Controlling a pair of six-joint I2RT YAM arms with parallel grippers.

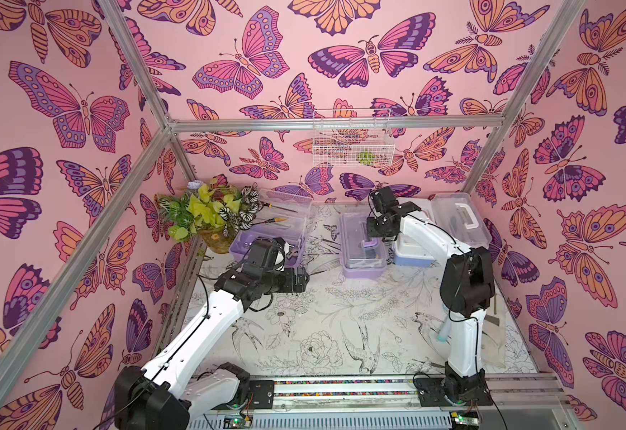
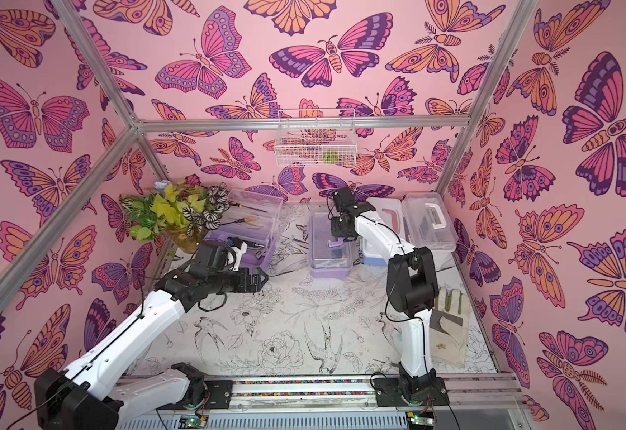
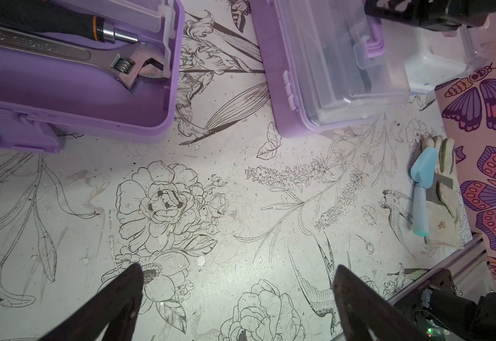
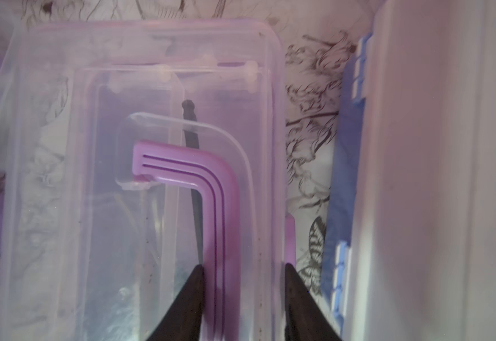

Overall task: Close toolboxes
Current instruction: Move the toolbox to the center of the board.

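R gripper (image 4: 243, 267) sits low over the mid lilac toolbox (image 1: 363, 247). Its jaws are part-way apart and straddle the lilac handle (image 4: 223, 206): one fingertip is right against it, and something has stopped them closing further, so it's most likely clamped. That box's lid is down, but whether the latch has snapped, can't tell. Everything else gets placed off that mid box.

Just beside it, on the R arm's side, is the light-blue toolbox (image 1: 412, 257), its white lid (image 2: 388, 217) shut by the look of it. Beyond that is the white toolbox (image 1: 460, 219), which looks shut too, tho the arm hides part. Well apart from the mid box, on the L arm's side, is the 2nd lilac toolbox (image 3: 170, 88). It's wide open, w/ a wrench (image 3: 117, 62) and a screwdriver (image 3: 49, 20) inside. L gripper (image 3: 236, 279) hangs over bare mat (image 3: 241, 192) on that same side, jaws as wide as they go, holding nothing.

Risks, as a judgement:
- **Pinch and lift:** if the R jaws do have the handle and the arm rises, the mid box prob. comes up w/ it. Or it skids into the light-blue one, which is almost touching.
- **Off-centre push:** push down off-centre and the lid flexes, so the latch may not catch.
- **Tight swing:** there's little room to swing across to the white lid. The wrist could clip it and shove the base.
- **Wrench in the way:** in the 2nd lilac box the wrench head leans on the inner tray. If it stands proud, that lid won't seat.
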